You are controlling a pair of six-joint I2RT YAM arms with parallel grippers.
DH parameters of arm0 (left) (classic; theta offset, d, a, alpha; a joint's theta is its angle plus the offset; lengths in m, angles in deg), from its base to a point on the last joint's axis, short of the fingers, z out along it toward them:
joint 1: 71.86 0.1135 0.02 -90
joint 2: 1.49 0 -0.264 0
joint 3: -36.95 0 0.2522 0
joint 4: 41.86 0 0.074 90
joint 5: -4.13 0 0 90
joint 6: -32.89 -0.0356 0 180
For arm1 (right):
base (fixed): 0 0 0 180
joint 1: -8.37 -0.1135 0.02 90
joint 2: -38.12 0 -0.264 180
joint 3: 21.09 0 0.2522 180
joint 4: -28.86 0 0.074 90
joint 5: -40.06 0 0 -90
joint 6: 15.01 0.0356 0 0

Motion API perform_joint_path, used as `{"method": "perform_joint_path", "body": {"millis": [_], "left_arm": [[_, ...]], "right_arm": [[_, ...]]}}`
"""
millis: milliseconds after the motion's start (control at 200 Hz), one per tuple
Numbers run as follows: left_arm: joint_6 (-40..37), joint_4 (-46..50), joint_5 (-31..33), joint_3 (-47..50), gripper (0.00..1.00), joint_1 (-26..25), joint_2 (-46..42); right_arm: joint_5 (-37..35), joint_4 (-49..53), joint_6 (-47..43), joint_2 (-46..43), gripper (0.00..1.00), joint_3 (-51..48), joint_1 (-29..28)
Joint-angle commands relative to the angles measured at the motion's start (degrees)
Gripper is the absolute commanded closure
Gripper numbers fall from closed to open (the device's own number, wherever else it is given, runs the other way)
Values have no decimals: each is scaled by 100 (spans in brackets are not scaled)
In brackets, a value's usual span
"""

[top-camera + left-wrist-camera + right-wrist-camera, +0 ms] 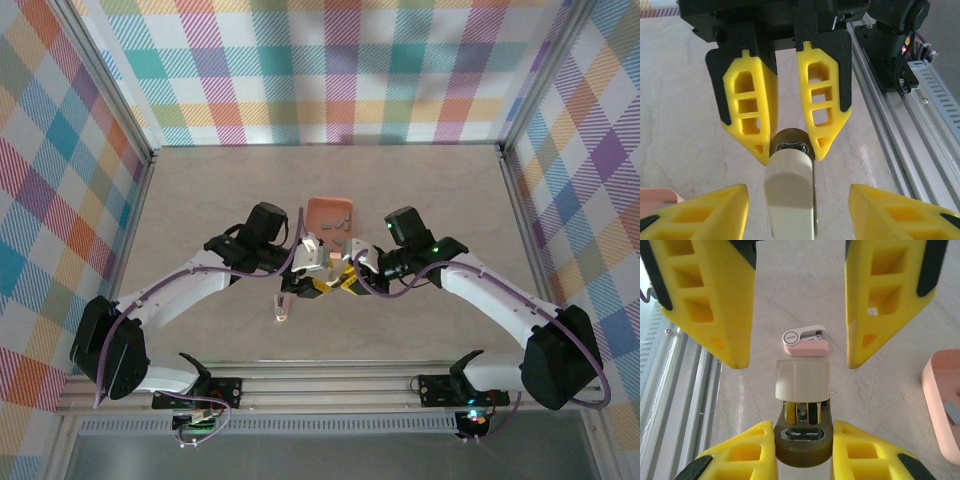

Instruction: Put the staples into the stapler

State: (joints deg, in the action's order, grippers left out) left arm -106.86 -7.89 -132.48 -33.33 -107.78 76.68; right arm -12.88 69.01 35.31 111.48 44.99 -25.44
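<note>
Pale pink, white-ended plastic mini stapler (805, 342) lies flat on the marbled table (790, 290), nothing touching it. It looks light, slick and likely to skid, so pinch its long sides mid-body. Nearer, the right gripper (803, 432) clamps a cream-capped olive piece (802, 382); the left gripper (797, 362) stands spread either side of the cap.

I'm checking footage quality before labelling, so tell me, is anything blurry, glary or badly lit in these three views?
Top external: even light, soft shadows on the table, sharp, though the stapler is tiny. Left wrist: the left fingers at the bottom edge look slightly soft; no glare. Right wrist: stapler crisp, right fingers close and a little soft.
</note>
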Motion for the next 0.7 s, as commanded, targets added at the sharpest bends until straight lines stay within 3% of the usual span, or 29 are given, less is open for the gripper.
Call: {"method": "perform_joint_path", "body": {"millis": [0,450,695], "left_arm": [[-35,-166,-4,-53,47,-63,-19],[35,-262,38,-110,54,-151,75],[127,-339,39,-183,71,-152,124]], "right_arm": [[229,-136,66,49,100,169,-34],[269,-170,110,82,100,207,-39],[266,-208,92,73,100,162,-39]]}}
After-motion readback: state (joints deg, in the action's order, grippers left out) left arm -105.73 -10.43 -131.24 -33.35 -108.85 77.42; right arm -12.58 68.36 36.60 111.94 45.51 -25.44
